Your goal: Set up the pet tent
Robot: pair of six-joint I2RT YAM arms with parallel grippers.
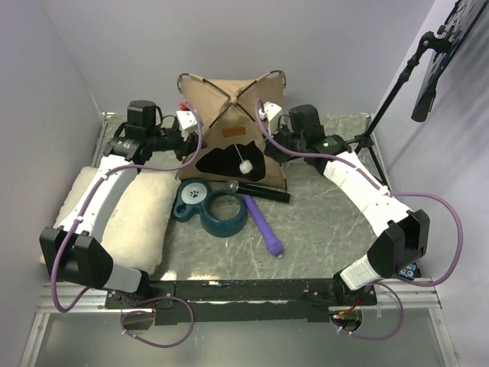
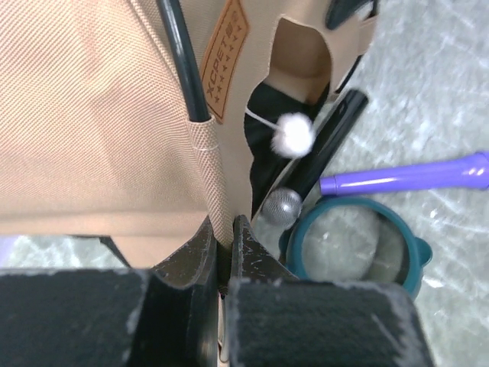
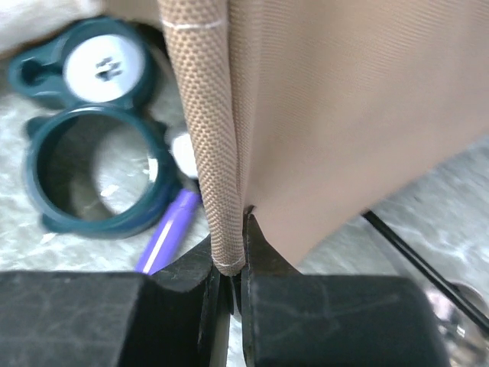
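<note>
- The pet tent (image 1: 229,126) stands at the far middle of the desk (image 1: 321,222), directly between the two arms. Its arched doorway (image 1: 229,162) faces the near edge.
- The left tool (image 2: 224,233) is clenched on the tent's left corner seam, with tan fabric pinched between the jaws.
- The right tool (image 3: 233,248) is clenched the same way on the rolled hem of the right corner (neither arm is nearer, as each has its own side).
- The thin dark poles (image 1: 233,98) cross in an X over the top and run corner to corner. The coming move probably turns on those two held corners, with both grippers opening to let them go.
- A white pompom (image 2: 293,134) hangs in the doorway, near the brown label (image 2: 224,61).
- Just in front of the tent lies a teal double ring (image 1: 221,229). Its smaller cup holds a white paw-print disc (image 1: 197,191), and the larger ring holds nothing, with the desk showing through.
- A black wand (image 1: 263,192) with a mesh head and a purple stick (image 1: 263,225) lie beside the ring, and a cream pillow (image 1: 141,218) lies under the left arm.
</note>
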